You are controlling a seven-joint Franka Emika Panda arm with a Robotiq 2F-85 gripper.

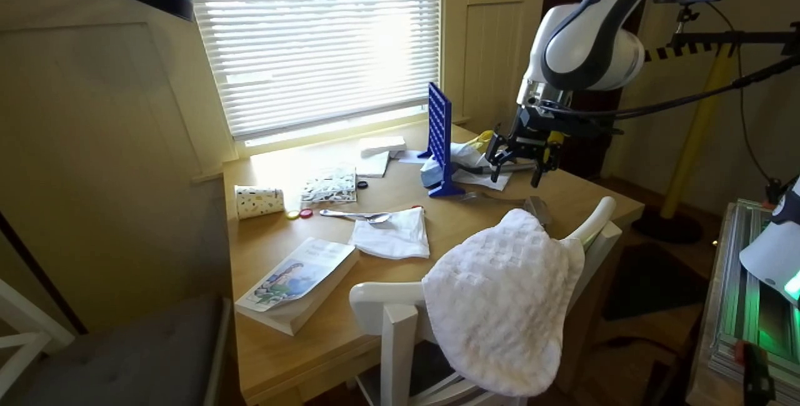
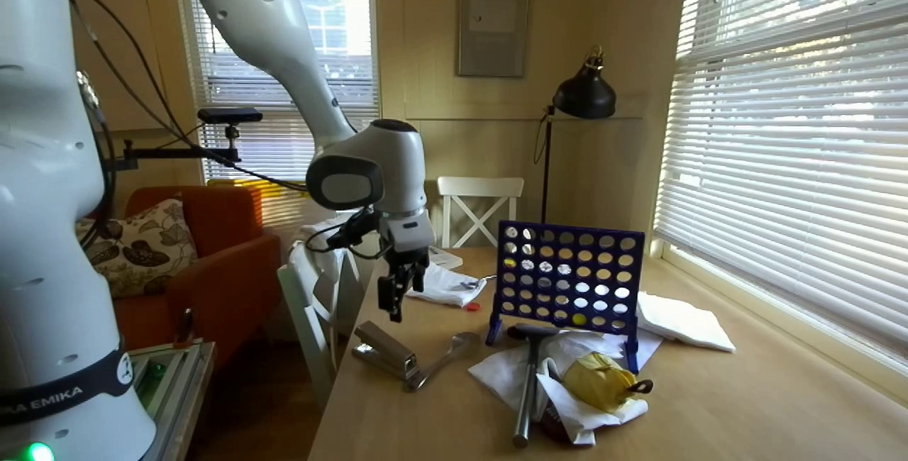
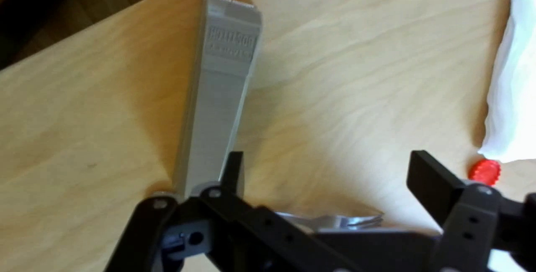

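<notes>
BOSTITCH on the grey stapler [image 3: 219, 96]

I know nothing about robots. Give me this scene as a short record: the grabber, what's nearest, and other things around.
Gripper: open, holding nothing, above the table
Nearest things: stapler and fork, both on the table
Close by: red disc beside a folded white napkin
On the napkin: part of a spoon
Game: blue rack with holes, standing upright
Also on the table: thick book; patterned cup on its side
Chair: white cloth draped over its back
Unclear: whether fork and stapler touch
</notes>
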